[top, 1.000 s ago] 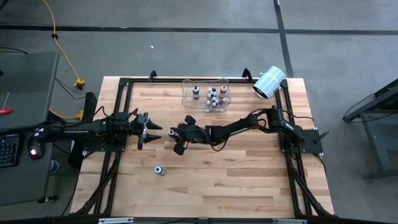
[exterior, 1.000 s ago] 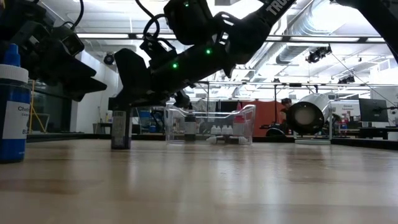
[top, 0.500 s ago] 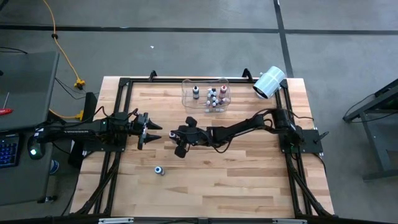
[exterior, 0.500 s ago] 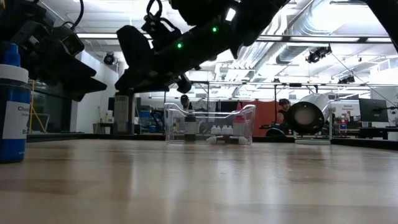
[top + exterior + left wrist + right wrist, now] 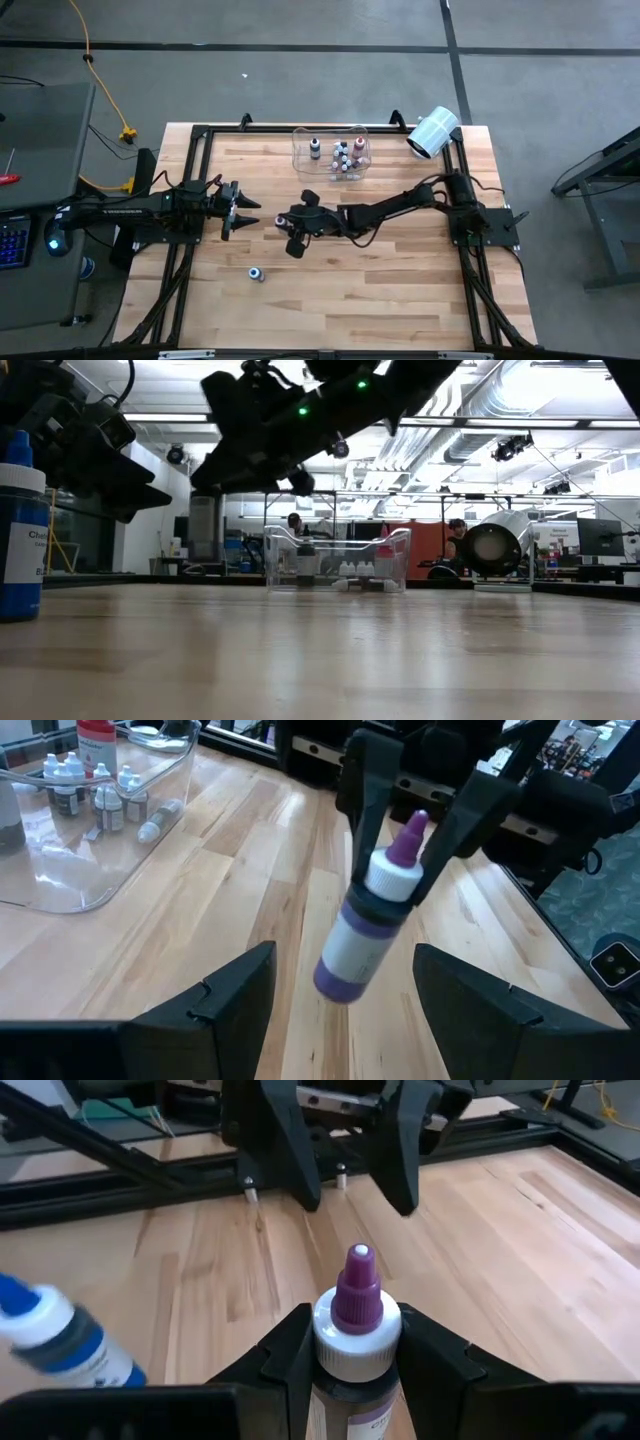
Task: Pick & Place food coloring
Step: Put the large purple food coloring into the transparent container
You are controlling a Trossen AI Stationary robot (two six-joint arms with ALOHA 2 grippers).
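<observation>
As seen from above, two arms worked over one wooden table, with one clear bin at the far edge and one white roll just beside it at the far right corner. The bin held a cluster of small dropper bottles, too tightly packed to count surely; the left wrist view showed five or six whitish-capped ones standing, one lying flat, and one red-capped. One darker bottle stood apart from the cluster inside the bin. Outside the bin there were two bottles. One blue bottle, white shoulder and blue tip, lay alone on the near part of the table, well apart from both grippers. One purple bottle, white collar and purple tip, was pinched at its neck between the fingers of the right gripper, clear of the table and tilted in the left wrist view. In the right wrist view the purple tip sat squarely between the two fingers. That gripper hung near table centre, in front of the bin. The left gripper waited at the left side, facing the held bottle, its fingers spread and holding nothing.
</observation>
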